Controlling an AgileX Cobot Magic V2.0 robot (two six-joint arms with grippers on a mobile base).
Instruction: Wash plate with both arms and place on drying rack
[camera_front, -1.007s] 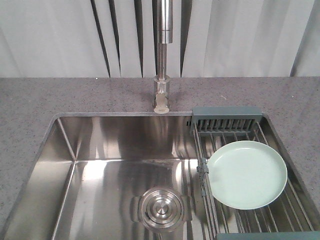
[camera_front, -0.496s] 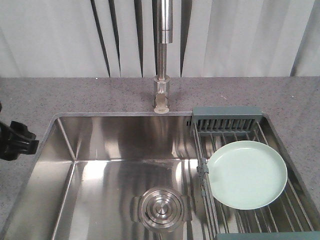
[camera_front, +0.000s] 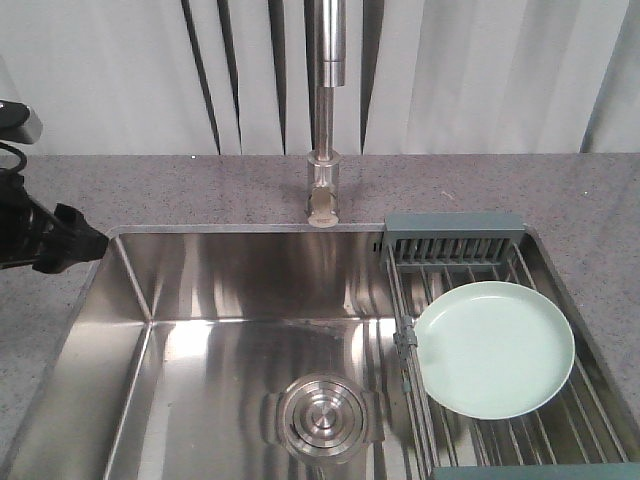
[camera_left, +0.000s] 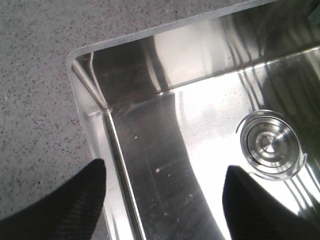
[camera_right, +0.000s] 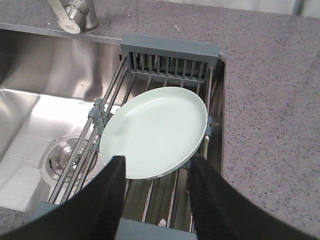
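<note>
The plate (camera_front: 494, 349) lay face up on the drying rack (camera_front: 452, 243), resting on the steel wire bars at the right side of the sink (camera_front: 250, 300), its left rim reaching over the rack's inner side rail. In my right wrist view the plate (camera_right: 155, 132) sat just ahead of the right gripper (camera_right: 156, 192), whose two black fingers (camera_right: 102, 200) were spread wide on either side of the plate's near rim; I could not tell whether either finger touched it, and nothing was held between them. The rack's grey-blue slotted end piece (camera_right: 170, 57) stood beyond the plate, against the far wall of the basin. Out to the left, I saw the left arm (camera_front: 45, 240) come into the front view over the grey speckled countertop (camera_front: 150, 190), beside the sink's left rim and well apart from the plate. From its wrist camera the left gripper (camera_left: 165, 200) was also wide open and empty, one finger (camera_left: 65, 200) over the countertop edge and the other over the basin floor near the round drain (camera_left: 270, 145). The faucet (camera_front: 325, 110) rose behind the sink's back edge, in the middle.
</note>
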